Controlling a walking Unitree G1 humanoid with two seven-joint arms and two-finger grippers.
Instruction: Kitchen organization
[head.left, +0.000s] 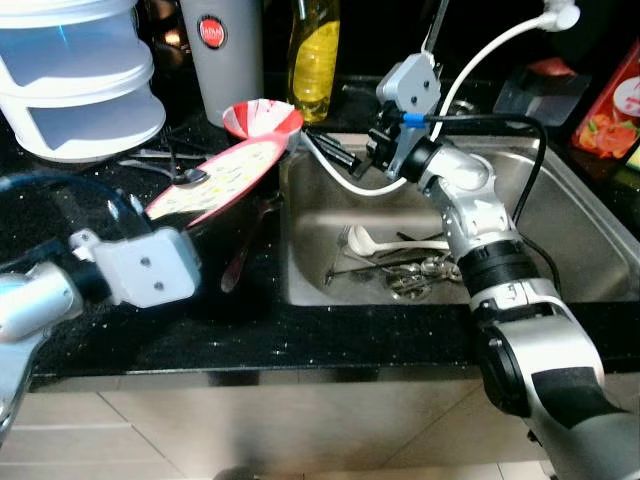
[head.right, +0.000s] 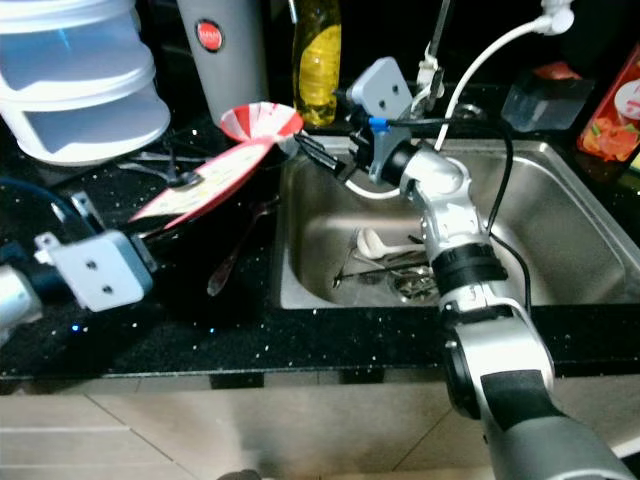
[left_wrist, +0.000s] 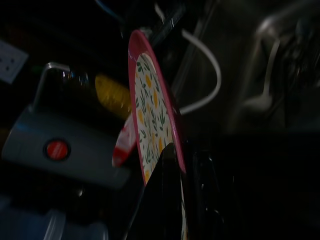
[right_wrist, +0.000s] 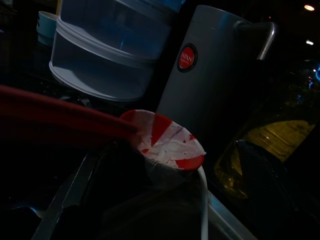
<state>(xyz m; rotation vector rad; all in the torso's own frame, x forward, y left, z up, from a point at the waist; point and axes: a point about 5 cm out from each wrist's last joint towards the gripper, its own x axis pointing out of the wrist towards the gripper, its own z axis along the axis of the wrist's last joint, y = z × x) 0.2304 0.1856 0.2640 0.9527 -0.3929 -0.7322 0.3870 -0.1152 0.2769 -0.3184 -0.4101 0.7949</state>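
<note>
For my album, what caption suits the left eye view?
Left gripper lifts a tilted floral plate while the right gripper reaches past the sink.

a black speckled bench (head.left: 250, 330) runs across the scene, glossy and flecked with small bright points. a stainless steel sink (head.left: 590, 230) is set into it, its basin sunk below the bench top. under the bench's front edge, pale beige cabinet fronts (head.left: 300, 430) show with thin seams between the panels. the back of the bench falls into deep shadow, while the front is more brightly lit.
</note>
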